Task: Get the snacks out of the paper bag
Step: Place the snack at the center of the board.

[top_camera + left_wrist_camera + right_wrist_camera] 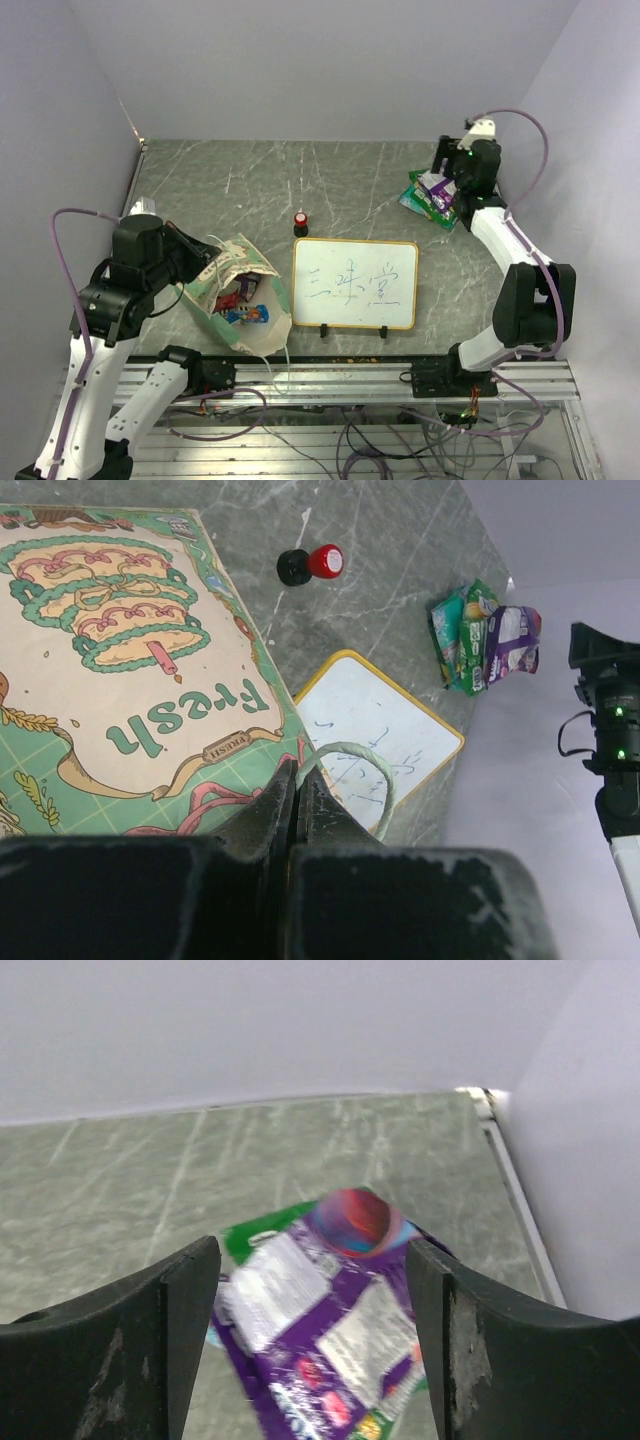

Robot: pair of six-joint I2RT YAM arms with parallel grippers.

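My left pincer (297, 780) gripped the bag (130, 660) handle, desk (250, 180) left edge | my right pincer (312, 1255) stood open over the purple packet (330, 1330), far right corner | snacks (240, 300) lay in the bag

A grey marbled table (350, 180) is shown, on which a paper bag (262, 335), whiteboard (355, 284), red-topped knob (301, 222) and piled snacks (432, 195) are set.
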